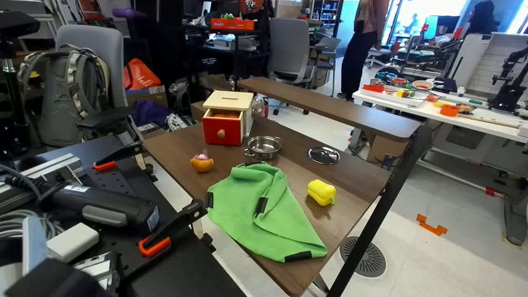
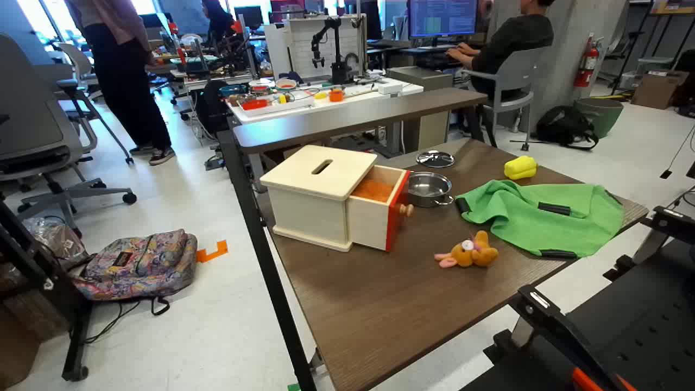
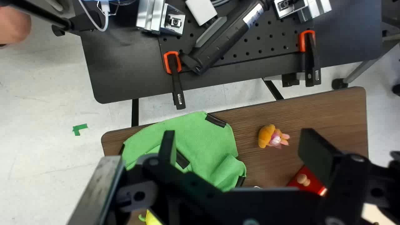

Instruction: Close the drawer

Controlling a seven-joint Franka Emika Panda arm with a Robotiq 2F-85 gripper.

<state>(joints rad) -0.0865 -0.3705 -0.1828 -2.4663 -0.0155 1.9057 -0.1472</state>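
Observation:
The drawer (image 1: 223,131) has a red front with a round wooden knob. It is partly pulled out of a small pale wooden box (image 1: 228,100) with a slotted top. In an exterior view the drawer (image 2: 373,221) shows its pale side and something orange inside, and the box (image 2: 310,209) stands on the brown table. In the wrist view the red drawer front (image 3: 307,182) shows at the lower right, partly hidden behind a finger. My gripper (image 3: 240,148) is open, with nothing between its fingers, high above the table. It does not show in the exterior views.
A steel pot (image 2: 429,189) stands close beside the drawer, and its lid (image 2: 435,158) lies behind. An orange plush toy (image 2: 468,251) lies in front of the drawer. A green cloth (image 1: 260,210) and yellow pepper (image 1: 321,192) lie farther along. A raised brown shelf (image 1: 330,105) runs along one edge.

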